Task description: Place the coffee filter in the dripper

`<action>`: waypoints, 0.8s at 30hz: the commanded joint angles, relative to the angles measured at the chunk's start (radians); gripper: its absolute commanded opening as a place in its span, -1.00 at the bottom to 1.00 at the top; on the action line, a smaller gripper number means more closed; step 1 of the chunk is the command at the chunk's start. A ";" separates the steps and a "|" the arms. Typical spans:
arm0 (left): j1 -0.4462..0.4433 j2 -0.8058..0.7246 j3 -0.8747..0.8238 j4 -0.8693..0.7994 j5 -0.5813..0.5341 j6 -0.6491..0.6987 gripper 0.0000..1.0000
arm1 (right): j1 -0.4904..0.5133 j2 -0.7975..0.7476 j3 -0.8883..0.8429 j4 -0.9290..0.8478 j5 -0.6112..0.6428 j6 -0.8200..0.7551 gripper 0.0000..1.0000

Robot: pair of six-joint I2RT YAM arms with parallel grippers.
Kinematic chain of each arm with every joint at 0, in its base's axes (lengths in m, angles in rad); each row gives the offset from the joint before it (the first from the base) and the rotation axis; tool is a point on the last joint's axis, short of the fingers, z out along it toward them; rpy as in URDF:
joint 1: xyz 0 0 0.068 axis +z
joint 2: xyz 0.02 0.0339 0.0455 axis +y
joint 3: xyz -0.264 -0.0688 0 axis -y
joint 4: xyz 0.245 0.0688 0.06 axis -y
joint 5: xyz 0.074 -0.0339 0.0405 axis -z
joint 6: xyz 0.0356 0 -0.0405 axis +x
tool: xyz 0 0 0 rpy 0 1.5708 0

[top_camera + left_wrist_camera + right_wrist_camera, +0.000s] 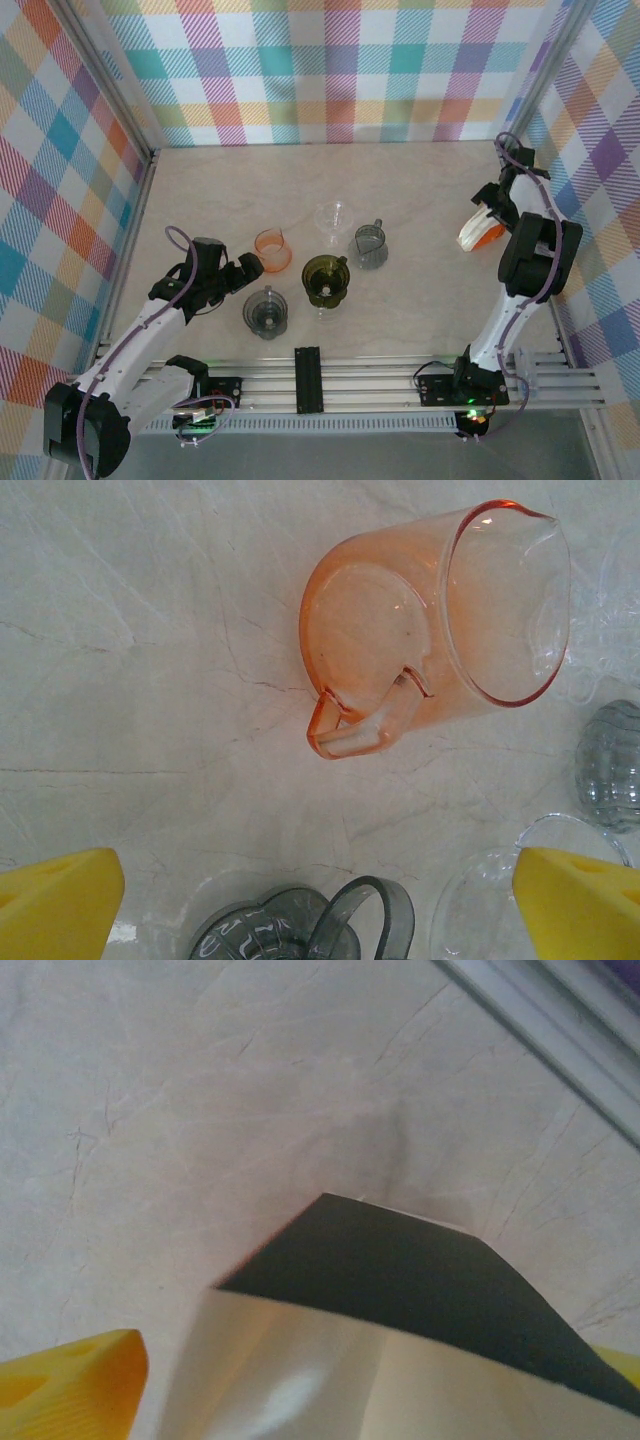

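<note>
The coffee filter [300, 1370] is a cream paper cone with a dark flap [400, 1270] lying over its far edge. It sits between the yellow fingers [70, 1385] of my right gripper [370, 1385], which stands open around it; a thin gap shows beside the left finger. From above, it is a white and orange shape [478, 230] at the far right, near the wall. Several drippers and other glass pieces stand mid-table: an orange [272, 250] jug, clear [335, 218], grey [369, 245], olive [325, 280] and another grey one [266, 312]. My left gripper [250, 272] hangs open beside the orange jug [430, 630] and the near grey dripper [290, 935].
The checked right wall and its metal frame rail [560, 1030] run close behind the right gripper. A black bracket [308, 378] sits on the front rail between the two arm bases. Bare tabletop [430, 290] lies between the drippers and the right arm.
</note>
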 commanded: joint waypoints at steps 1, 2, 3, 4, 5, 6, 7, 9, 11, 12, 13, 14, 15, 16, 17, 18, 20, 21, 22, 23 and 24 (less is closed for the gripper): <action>-0.003 -0.002 0.010 -0.001 -0.008 -0.008 1.00 | -0.005 0.017 0.028 -0.024 -0.054 -0.077 0.62; -0.003 -0.001 0.010 -0.003 -0.010 -0.007 1.00 | -0.005 0.017 0.025 -0.018 -0.062 -0.091 0.57; -0.003 -0.003 0.012 -0.004 -0.009 -0.007 1.00 | -0.005 0.016 0.020 -0.007 -0.072 -0.108 0.51; -0.003 -0.002 0.011 -0.006 -0.010 -0.007 1.00 | -0.005 0.012 0.012 0.005 -0.090 -0.129 0.47; -0.003 -0.005 0.013 -0.008 -0.012 -0.009 1.00 | -0.005 0.009 0.004 0.022 -0.105 -0.146 0.44; -0.003 -0.004 0.013 -0.011 -0.013 -0.007 1.00 | -0.005 0.005 -0.004 0.036 -0.128 -0.168 0.43; -0.003 -0.005 0.015 -0.011 -0.016 -0.008 1.00 | -0.005 0.001 -0.009 0.048 -0.147 -0.190 0.40; -0.003 -0.006 0.012 -0.012 -0.016 -0.011 1.00 | -0.005 -0.008 -0.024 0.078 -0.186 -0.222 0.37; -0.003 -0.004 0.013 -0.012 -0.016 -0.013 1.00 | -0.005 -0.016 -0.035 0.103 -0.234 -0.244 0.35; -0.003 -0.003 0.013 -0.012 -0.016 -0.012 1.00 | -0.004 -0.017 -0.037 0.115 -0.266 -0.258 0.34; -0.003 -0.003 0.014 -0.015 -0.018 -0.014 1.00 | -0.002 -0.015 -0.033 0.117 -0.293 -0.267 0.32; -0.003 -0.001 0.015 -0.014 -0.019 -0.014 1.00 | 0.000 -0.014 -0.029 0.120 -0.317 -0.277 0.29; -0.003 -0.001 0.015 -0.015 -0.019 -0.016 1.00 | 0.005 -0.011 -0.022 0.119 -0.337 -0.285 0.26; -0.003 0.000 0.013 -0.015 -0.018 -0.018 1.00 | 0.014 -0.007 -0.011 0.115 -0.347 -0.296 0.25; -0.003 0.001 0.013 -0.014 -0.018 -0.020 1.00 | 0.024 -0.003 0.000 0.108 -0.353 -0.306 0.24; -0.003 0.002 0.012 -0.014 -0.018 -0.023 1.00 | 0.038 0.006 0.012 0.100 -0.356 -0.322 0.24; -0.003 0.004 0.012 -0.017 -0.018 -0.026 1.00 | 0.065 0.023 0.038 0.084 -0.364 -0.344 0.23; -0.003 0.004 0.012 -0.016 -0.017 -0.028 1.00 | 0.080 0.031 0.049 0.079 -0.365 -0.357 0.23; -0.003 0.004 0.010 -0.016 -0.016 -0.029 1.00 | 0.102 0.038 0.060 0.075 -0.363 -0.375 0.22; -0.003 0.002 0.010 -0.018 -0.017 -0.030 1.00 | 0.115 0.042 0.067 0.072 -0.362 -0.384 0.21; -0.003 0.003 0.010 -0.018 -0.015 -0.032 1.00 | 0.134 0.048 0.078 0.066 -0.358 -0.397 0.21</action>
